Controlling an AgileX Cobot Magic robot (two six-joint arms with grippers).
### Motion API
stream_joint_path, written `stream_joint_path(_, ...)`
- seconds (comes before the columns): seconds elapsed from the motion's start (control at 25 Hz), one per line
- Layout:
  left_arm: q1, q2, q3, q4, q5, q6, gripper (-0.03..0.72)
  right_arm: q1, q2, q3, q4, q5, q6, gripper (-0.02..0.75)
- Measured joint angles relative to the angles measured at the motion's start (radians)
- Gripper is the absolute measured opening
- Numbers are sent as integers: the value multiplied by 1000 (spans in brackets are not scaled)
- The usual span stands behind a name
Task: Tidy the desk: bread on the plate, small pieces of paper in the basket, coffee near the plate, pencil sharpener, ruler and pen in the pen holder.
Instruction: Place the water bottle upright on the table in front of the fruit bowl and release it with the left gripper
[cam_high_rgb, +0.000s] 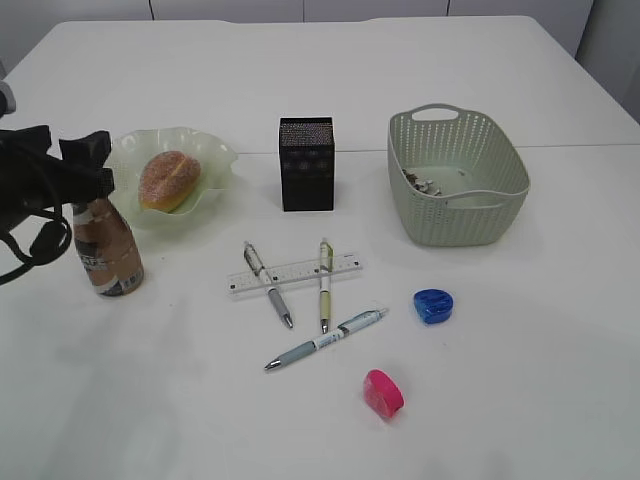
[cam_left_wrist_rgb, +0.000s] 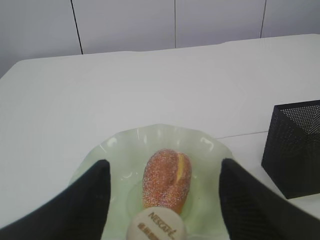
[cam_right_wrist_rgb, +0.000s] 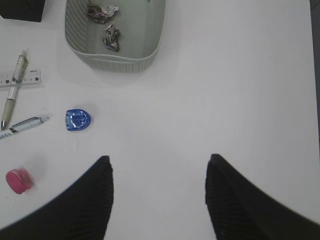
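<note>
The bread (cam_high_rgb: 168, 180) lies on the green plate (cam_high_rgb: 215, 158). Just left of the plate stands the coffee (cam_high_rgb: 105, 250), and my left gripper (cam_high_rgb: 85, 165) hangs open around its top. In the left wrist view the white cap (cam_left_wrist_rgb: 156, 226) sits between the wide jaws and touches neither finger. The ruler (cam_high_rgb: 293, 273) and three pens (cam_high_rgb: 268, 284) lie mid-desk, with a blue pencil sharpener (cam_high_rgb: 433, 305) and a pink one (cam_high_rgb: 384, 391) to their right. The pen holder (cam_high_rgb: 306, 163) stands behind them. My right gripper (cam_right_wrist_rgb: 157, 160) is open above bare desk.
The basket (cam_high_rgb: 455, 175) stands at the back right with two small pieces of paper (cam_right_wrist_rgb: 111, 37) inside. The left arm's dark cables hang at the left edge of the exterior view. The right arm is outside that view.
</note>
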Motion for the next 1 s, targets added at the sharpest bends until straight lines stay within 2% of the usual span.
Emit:
stream_joint_path(0.16,0,-111,2,0,161,5,490,0,0,0,0,0,-1,464)
stream_joint_path(0.4,0,-338,4,0,530,5,486,0,0,0,0,0,-1,464)
stream_joint_path(0.52,0,-451,-10,0,767,5,486,0,0,0,16,0,-1,464)
stream_joint_path(0.72,0,-579,-110,24,1207,5,486,0,0,0,97,0,-1,464)
stream_joint_path(0.84,0,-594,-206,108,1462,-23,486,0,0,0,126,0,-1,464)
stream_joint_path(1.0,0,-594,-320,308,1796,-196,486,0,0,0,173,0,3,464)
